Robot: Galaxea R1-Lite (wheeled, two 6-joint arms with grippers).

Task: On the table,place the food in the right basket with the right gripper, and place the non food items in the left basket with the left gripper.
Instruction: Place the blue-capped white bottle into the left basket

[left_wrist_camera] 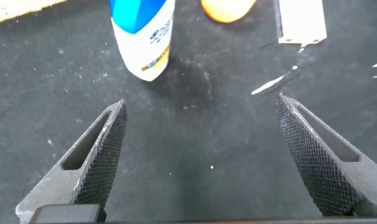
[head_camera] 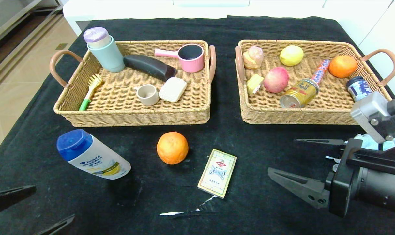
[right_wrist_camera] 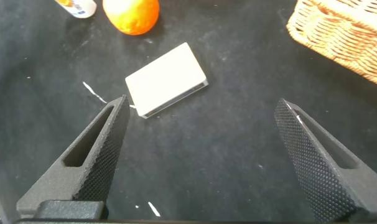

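Observation:
On the black table lie an orange, a white shampoo bottle with a blue cap and a flat card box. The pale-blue pouf is mostly hidden behind my right arm. My right gripper is open and empty, right of the card box. My left gripper is open and empty at the front left, short of the shampoo bottle. The right basket holds a peach, a gold can and another orange.
The left basket holds a mint cup, a pink pot, a small cup, a sponge and a brush. A lemon and a small jar lie in the right basket. A white tear marks the cloth in front of the card box.

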